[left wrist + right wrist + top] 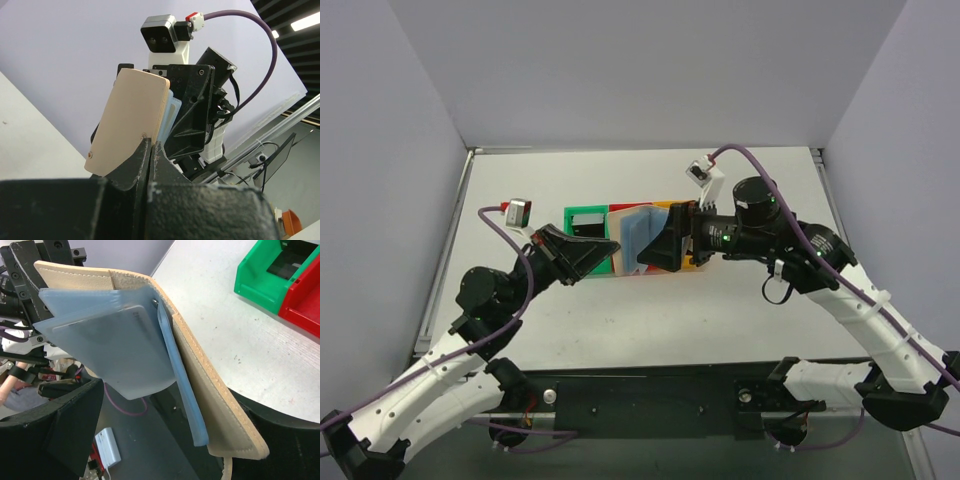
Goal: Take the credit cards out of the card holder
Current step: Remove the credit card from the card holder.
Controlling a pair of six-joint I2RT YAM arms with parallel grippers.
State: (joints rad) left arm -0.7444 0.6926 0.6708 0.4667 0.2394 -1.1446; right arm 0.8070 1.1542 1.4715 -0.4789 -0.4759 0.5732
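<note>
My left gripper [151,150] is clamped tight on the bottom corner of the card holder [131,120], gripping the tan outer flap and holding it up off the table [225,340], over the bins at approx 12 o'clock from my bases. My right gripper [655,248] is spread wide, fingers either side of the opened holder, gripping nothing.

Step, I'd say: holder's braced and opened, no card out yet. Next I need the right to narrow and pinch the holder itself, then the left to let go.

Holder: soft stitched tan cover, rounded corners. Blue panels [182,385]: thin, smooth, semi-clear, floppy. Card: flat, rigid, slick. Green bin [260,275] and red bin [305,305] at 1–2 o'clock in right wrist view: hard glossy plastic.
</note>
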